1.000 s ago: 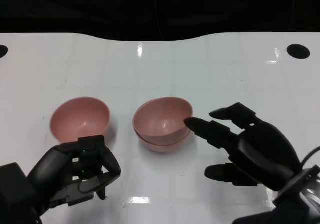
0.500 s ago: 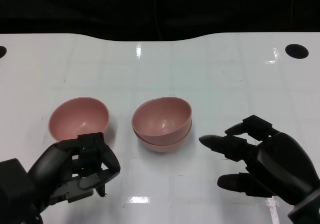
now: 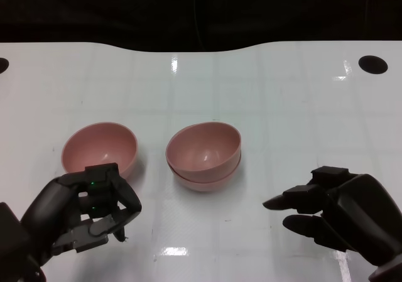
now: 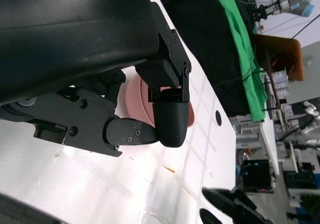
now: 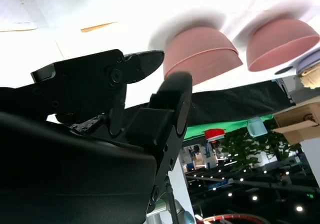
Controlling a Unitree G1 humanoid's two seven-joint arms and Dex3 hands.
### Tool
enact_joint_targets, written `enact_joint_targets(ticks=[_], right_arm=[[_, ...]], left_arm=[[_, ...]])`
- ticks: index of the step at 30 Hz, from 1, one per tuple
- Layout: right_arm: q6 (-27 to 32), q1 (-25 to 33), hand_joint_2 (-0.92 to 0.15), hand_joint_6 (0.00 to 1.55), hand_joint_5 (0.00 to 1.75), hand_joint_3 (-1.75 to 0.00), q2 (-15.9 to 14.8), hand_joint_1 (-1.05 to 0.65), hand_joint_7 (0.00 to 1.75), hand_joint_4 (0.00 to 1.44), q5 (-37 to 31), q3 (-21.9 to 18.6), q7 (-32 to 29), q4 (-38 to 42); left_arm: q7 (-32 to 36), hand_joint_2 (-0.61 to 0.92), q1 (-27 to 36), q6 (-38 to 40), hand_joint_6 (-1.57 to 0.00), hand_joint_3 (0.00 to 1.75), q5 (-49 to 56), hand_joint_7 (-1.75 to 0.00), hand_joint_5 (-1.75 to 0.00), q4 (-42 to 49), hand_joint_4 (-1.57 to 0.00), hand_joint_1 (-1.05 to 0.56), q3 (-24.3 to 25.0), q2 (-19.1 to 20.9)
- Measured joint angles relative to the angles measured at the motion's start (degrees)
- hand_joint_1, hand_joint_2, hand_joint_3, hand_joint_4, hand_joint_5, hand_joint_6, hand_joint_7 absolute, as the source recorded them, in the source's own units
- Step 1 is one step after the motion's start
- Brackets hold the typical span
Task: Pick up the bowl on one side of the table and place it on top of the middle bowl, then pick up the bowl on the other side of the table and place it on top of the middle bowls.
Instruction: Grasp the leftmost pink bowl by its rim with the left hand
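Right hand [image 3: 339, 210] withdrawn; stacked bowls [image 3: 203, 154] well apart.

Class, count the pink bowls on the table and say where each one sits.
3. One bowl stands alone on the left, just beyond the left hand. Two are nested in the middle: a top bowl inside a bottom bowl, of which only the rim shows.

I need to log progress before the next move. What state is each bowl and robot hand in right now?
Middle stack: two pink bowls nested, upright, top one slightly tilted.
Left bowl: upright, empty, alone on the table.
Left robot hand: fingers curled, holding nothing, near the left bowl.
Right robot hand: open, empty, clear of the stack.
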Motion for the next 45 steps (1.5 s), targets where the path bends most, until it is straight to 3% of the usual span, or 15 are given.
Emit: enact_joint_targets(ticks=[1,2,3,4,6,7,9,10,14,18,23,28,36,40,45], right_arm=[[-0.31,0.01,-0.89,1.22,1.30,-0.04,0.00,-0.06,0.45,1.00,0.17,0.00,0.00,0.24],[-0.62,0.01,-0.72,1.18,1.37,-0.41,0.00,-0.06,0.60,1.00,0.33,-0.02,0.00,0.53],[-0.81,0.01,-0.42,1.12,1.45,-1.01,0.00,-0.06,0.76,1.00,0.58,-0.02,0.00,0.90],[-0.99,0.06,-0.31,1.10,1.51,-1.24,0.00,-0.06,0.84,1.00,0.95,-0.07,0.00,1.21],[-1.05,0.15,-0.22,1.01,1.64,-1.46,0.00,-0.07,1.05,0.97,1.67,-0.27,0.60,1.25],[-1.05,0.17,-0.21,0.96,1.70,-1.50,-0.01,-0.08,1.19,0.96,2.06,-0.42,1.13,1.25],[-1.04,0.19,-0.20,0.93,1.74,-1.52,0.00,-0.09,1.32,0.97,2.62,-0.61,2.06,1.25],[-1.04,0.19,-0.20,0.92,1.74,-1.52,0.00,-0.09,1.33,0.97,2.77,-0.67,2.28,1.25],[-0.71,0.17,-0.19,0.85,1.75,-1.54,0.25,-0.11,1.54,1.00,3.05,-0.86,2.97,1.25],[0.21,0.18,-0.19,0.82,1.75,-1.52,0.81,-0.11,1.60,0.99,3.04,-0.89,3.59,1.23],[1.23,0.17,-0.19,0.80,1.75,-1.50,0.84,-0.11,1.61,0.99,3.02,-0.99,4.34,1.22],[1.53,0.12,-0.20,0.80,1.75,-1.49,0.94,-0.11,1.59,0.98,2.99,-1.05,4.49,1.22],[1.92,0.13,-0.19,0.80,1.75,-1.48,0.97,-0.11,1.58,0.97,2.52,-1.05,4.55,1.23],[1.95,0.15,-0.19,0.80,1.75,-1.48,0.98,-0.11,1.58,0.98,2.34,-1.05,4.73,1.22],[2.00,0.14,-0.19,0.80,1.75,-1.48,1.02,-0.12,1.58,0.97,2.17,-1.04,5.07,1.20]], left_arm=[[0.44,0.74,0.00,-0.72,-0.74,0.47,0.47,-1.16,-1.51,0.01,-0.69,-0.24,0.24,0.01],[0.97,0.74,-0.02,-1.33,-0.73,0.46,0.91,-1.16,-1.51,0.01,-0.67,-0.23,0.57,0.01],[1.57,0.74,-0.05,-1.82,-0.73,0.44,1.29,-1.15,-1.49,0.01,-0.65,-0.22,0.86,0.00],[2.25,0.75,-0.06,-2.39,-0.72,0.43,1.88,-1.14,-1.47,0.02,-0.65,-0.21,1.09,0.00],[3.42,0.75,-0.28,-4.60,-0.72,0.43,2.63,-1.12,-1.42,0.82,-0.64,-0.17,1.30,-0.22],[4.03,0.70,-0.48,-6.05,-0.71,0.58,3.07,-1.09,-1.34,1.41,-0.66,-0.14,1.47,-0.35],[5.47,0.59,-0.93,-9.37,-0.71,0.84,4.33,-1.05,-1.27,2.83,-0.68,-0.11,1.90,-0.54],[6.06,0.58,-1.08,-10.77,-0.71,0.87,4.65,-1.05,-1.26,3.54,-0.68,-0.11,2.02,-0.55],[6.87,0.79,-2.29,-15.73,-0.66,0.47,5.71,-0.89,-1.20,6.77,-0.64,-0.19,2.26,-0.48],[7.08,0.90,-3.35,-17.36,-0.62,0.23,7.13,-0.69,-1.07,7.41,-0.56,-0.27,2.30,-0.05],[9.19,0.92,-3.83,-16.58,-0.59,0.13,14.15,-0.27,-0.87,5.95,-0.38,-0.37,2.26,3.25],[10.12,0.92,-5.36,-13.88,-0.52,0.08,21.30,-0.08,-0.72,3.07,-0.25,-0.41,1.65,7.01],[11.21,0.92,-5.89,-9.44,-0.45,0.06,29.26,0.00,-0.55,-0.73,-0.25,-0.47,0.45,10.31],[11.78,0.91,-6.58,-5.12,-0.36,0.00,38.54,0.00,-0.27,-3.09,-0.33,-0.50,-1.80,13.00],[12.19,0.89,-9.39,-1.40,-0.35,0.00,46.58,0.00,-0.18,-3.21,-0.34,-0.54,-5.24,15.66]])
